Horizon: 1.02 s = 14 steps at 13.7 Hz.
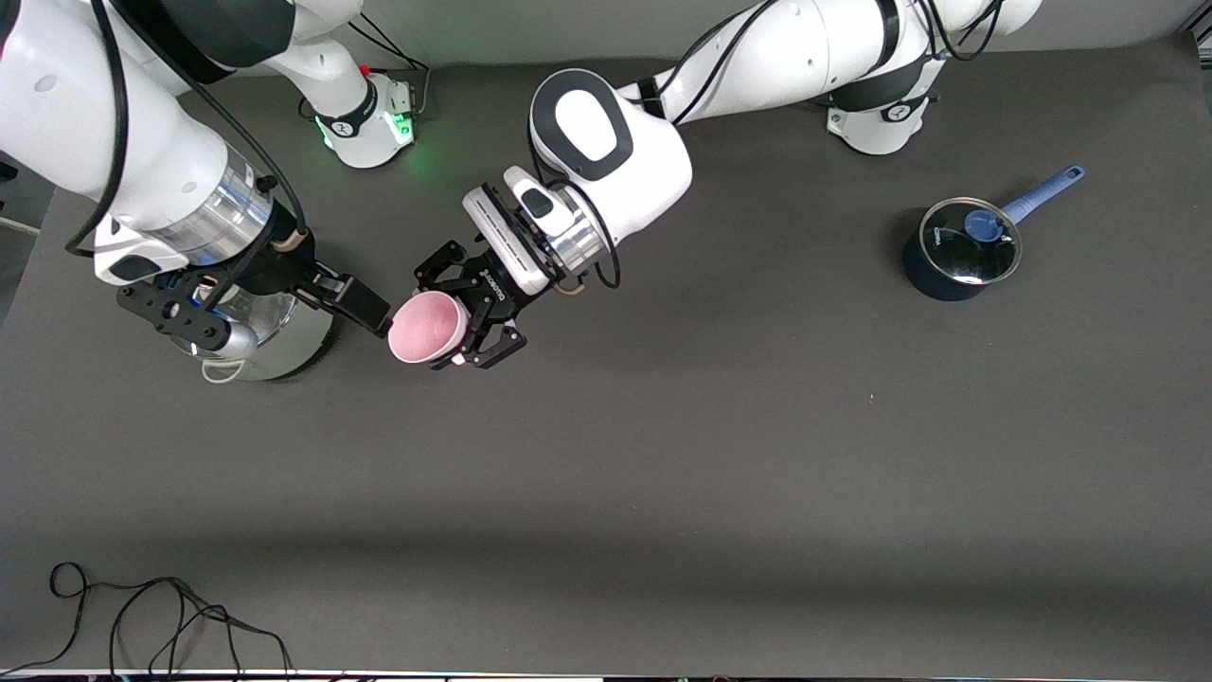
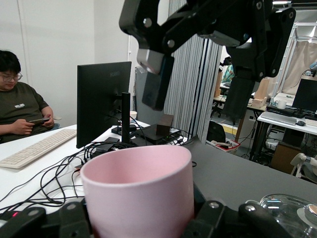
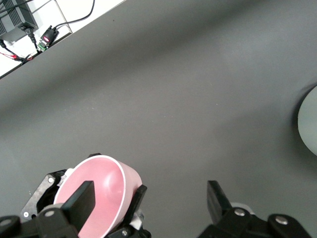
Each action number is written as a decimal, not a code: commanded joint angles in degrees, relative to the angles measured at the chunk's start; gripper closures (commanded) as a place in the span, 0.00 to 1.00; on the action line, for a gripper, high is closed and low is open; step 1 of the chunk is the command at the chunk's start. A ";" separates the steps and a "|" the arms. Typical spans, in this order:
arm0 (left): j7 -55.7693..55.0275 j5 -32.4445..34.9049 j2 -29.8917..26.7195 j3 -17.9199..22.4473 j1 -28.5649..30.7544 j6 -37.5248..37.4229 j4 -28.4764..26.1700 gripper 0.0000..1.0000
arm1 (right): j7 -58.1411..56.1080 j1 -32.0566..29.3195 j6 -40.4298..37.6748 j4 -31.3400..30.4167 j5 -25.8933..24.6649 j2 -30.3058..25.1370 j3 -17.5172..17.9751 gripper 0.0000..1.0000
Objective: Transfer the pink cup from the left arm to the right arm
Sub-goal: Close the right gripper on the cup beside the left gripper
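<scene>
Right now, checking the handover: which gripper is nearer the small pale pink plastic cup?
Left. The left gripper is shut on the pink cup; the right gripper is open beside its rim.

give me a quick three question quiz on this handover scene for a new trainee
1. True or false: the right gripper has already shut on the pink cup.
2. Which gripper holds the pink cup? A) left gripper B) right gripper C) neither
3. Fill in: the blue-handled saucepan with a glass lid stands toward the ____ arm's end of the table.

Key:
1. False. The right gripper is open, with one finger at the cup's rim.
2. A. The left gripper is shut on the cup, holding it in the air with its mouth turned toward the right gripper.
3. Left.
</scene>
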 commanded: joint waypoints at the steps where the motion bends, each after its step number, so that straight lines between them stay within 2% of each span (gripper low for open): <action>1: -1.52 0.64 -0.47 1.08 -1.26 1.17 0.88 1.00 | 3.84 0.09 -0.57 3.51 0.45 1.20 0.04 0.00; 5: -1.52 0.64 -0.47 1.08 -1.26 1.17 0.88 1.00 | 14.48 -0.17 1.80 4.83 8.88 3.21 0.13 0.00; 7: -1.52 0.64 -0.47 1.08 -1.26 1.17 0.88 1.00 | 18.79 -0.17 1.80 4.75 9.69 4.36 0.13 0.00; 11: -1.52 0.64 -0.47 1.08 -1.26 1.17 0.88 1.00 | 19.07 -0.35 0.23 3.70 9.78 5.78 0.04 0.01; 14: -1.52 0.64 -0.47 1.08 -1.26 1.17 0.88 1.00 | 19.16 -0.35 -1.71 3.78 9.78 5.51 0.04 0.10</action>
